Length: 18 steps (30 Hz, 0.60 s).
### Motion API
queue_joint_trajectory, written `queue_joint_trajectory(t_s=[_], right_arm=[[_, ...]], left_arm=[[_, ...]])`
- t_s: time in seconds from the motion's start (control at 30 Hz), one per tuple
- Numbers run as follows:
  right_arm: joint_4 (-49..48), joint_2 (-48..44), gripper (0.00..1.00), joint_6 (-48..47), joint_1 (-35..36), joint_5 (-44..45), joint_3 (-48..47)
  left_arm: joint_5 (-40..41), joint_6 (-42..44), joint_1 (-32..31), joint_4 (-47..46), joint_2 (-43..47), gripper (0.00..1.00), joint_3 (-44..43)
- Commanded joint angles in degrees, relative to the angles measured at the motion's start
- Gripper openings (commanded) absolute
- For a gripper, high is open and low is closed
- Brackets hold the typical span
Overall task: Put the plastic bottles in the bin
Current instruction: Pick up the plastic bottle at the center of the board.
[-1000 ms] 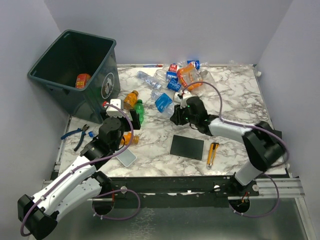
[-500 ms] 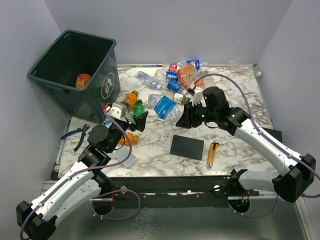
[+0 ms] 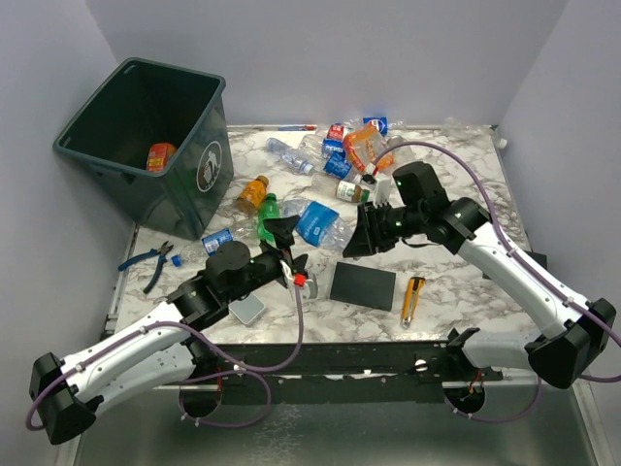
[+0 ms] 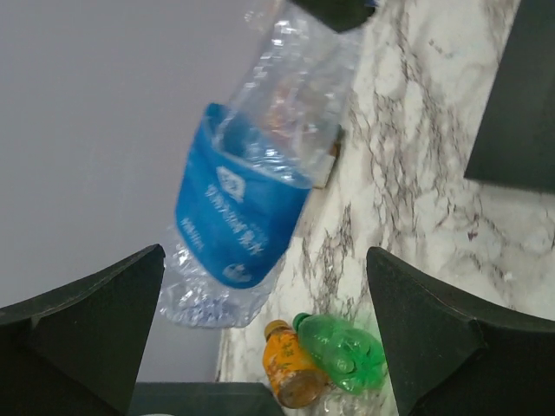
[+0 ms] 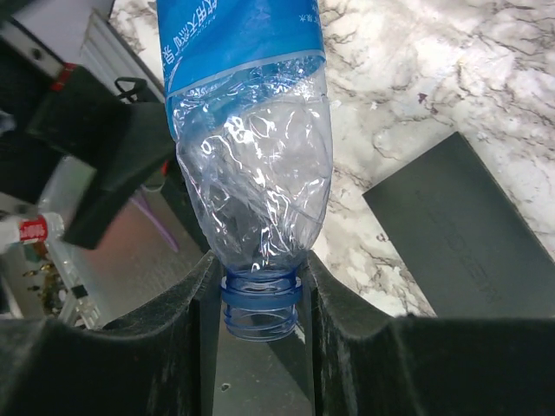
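The right gripper (image 5: 260, 290) is clenched on the neck of a crushed clear bottle with a blue label (image 5: 247, 130). It holds the bottle off the tabletop (image 3: 456, 194) near its middle, with the body pointing toward the left arm. The left gripper (image 3: 289, 245) is released and spread wide; in its wrist view its fingers flank the bottle's free end without touching it. The bin (image 3: 116, 107) stands at the far left corner, well apart, with an orange bottle (image 3: 160, 155) inside. Other bottles (image 3: 349, 150) lie along the far edge.
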<state>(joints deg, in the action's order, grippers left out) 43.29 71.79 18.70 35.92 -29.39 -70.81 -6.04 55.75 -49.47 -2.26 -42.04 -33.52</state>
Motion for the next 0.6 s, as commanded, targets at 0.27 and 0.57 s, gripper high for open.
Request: queue_joint_trajectory(t_s=[0.27,0.57], right_arm=[[-1.0,-0.3,0.0,2.7,0.2,-9.1,0.1],[0.2,-1.3,0.0,1.4,0.2,-10.4,-0.8]], left_arm=[[8.3,23.4,-8.1,-1.3,-9.1,0.96,-3.9],[12.9,20.8,-9.3,-8.2,-14.9,0.57,-6.4]])
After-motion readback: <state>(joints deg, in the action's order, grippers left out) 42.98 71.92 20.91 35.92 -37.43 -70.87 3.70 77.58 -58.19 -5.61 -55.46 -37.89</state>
